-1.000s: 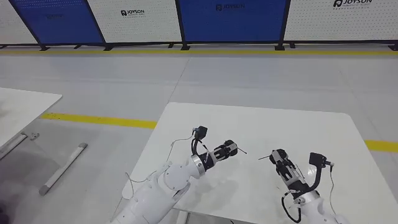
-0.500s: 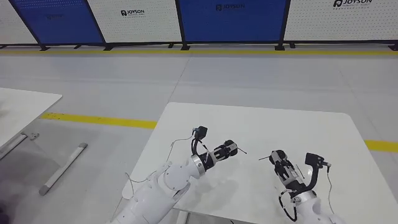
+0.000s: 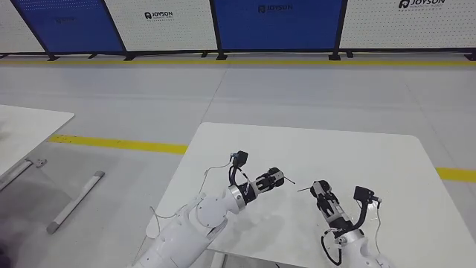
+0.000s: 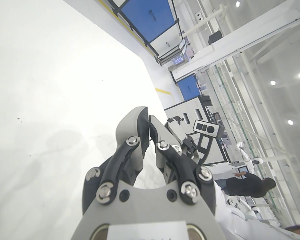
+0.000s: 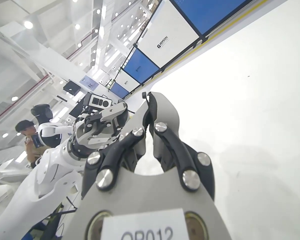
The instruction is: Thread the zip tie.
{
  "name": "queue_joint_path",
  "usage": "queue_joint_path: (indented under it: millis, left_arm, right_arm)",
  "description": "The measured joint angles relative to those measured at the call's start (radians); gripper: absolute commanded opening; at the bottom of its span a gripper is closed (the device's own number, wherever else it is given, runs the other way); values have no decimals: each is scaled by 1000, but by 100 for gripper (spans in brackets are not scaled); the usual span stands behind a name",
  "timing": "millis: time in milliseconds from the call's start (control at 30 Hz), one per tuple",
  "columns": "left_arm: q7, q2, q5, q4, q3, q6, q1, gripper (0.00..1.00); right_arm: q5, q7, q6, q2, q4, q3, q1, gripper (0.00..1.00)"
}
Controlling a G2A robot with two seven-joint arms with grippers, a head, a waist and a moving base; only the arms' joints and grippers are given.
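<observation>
Both arms hung low over the white worktop (image 3: 297, 145), tips pointed at each other, which makes sense for threading. The left tool (image 3: 277, 178) was pinched fully shut, with a thin black end of the zip tie (image 3: 290, 181) poking out toward the other arm. The right tool (image 3: 316, 188) was clamped just as tight, with its own short black stub aimed back. In its wrist view there was a small dark nub (image 5: 144, 95) right at the tip, probably the tie's head, but too small to be sure.

The two ends sat near each other, not yet touching, roughly lined up. I couldn't tell if the strip ran on beneath the tools.

I saw nothing between the tips. Blue and white panels (image 3: 279, 7) stood well behind, across a yellow floor line (image 3: 119, 144). My guess is the tricky part was alignment, since those short ends give little slack.
</observation>
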Motion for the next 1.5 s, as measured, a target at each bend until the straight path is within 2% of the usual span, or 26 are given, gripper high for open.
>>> queue_joint_path:
  millis: [167, 333, 767, 900, 1167, 1500]
  left_arm:
    - [0, 0, 0, 0, 0, 0, 0, 0]
    - [0, 0, 0, 0, 0, 0, 0, 0]
    - [0, 0, 0, 0, 0, 0, 0, 0]
    - [0, 0, 0, 0, 0, 0, 0, 0]
    - [0, 0, 0, 0, 0, 0, 0, 0]
    - [0, 0, 0, 0, 0, 0, 0, 0]
  right_arm:
    - [38, -29, 4, -8, -1, 12, 2, 0]
    - [51, -55, 24, -23, 19, -10, 18, 0]
    - [29, -81, 35, -29, 23, -10, 18, 0]
    - [21, -91, 31, -38, 39, -26, 26, 0]
    - [23, -90, 31, -38, 38, -25, 25, 0]
    - [22, -94, 14, -53, 47, -19, 32, 0]
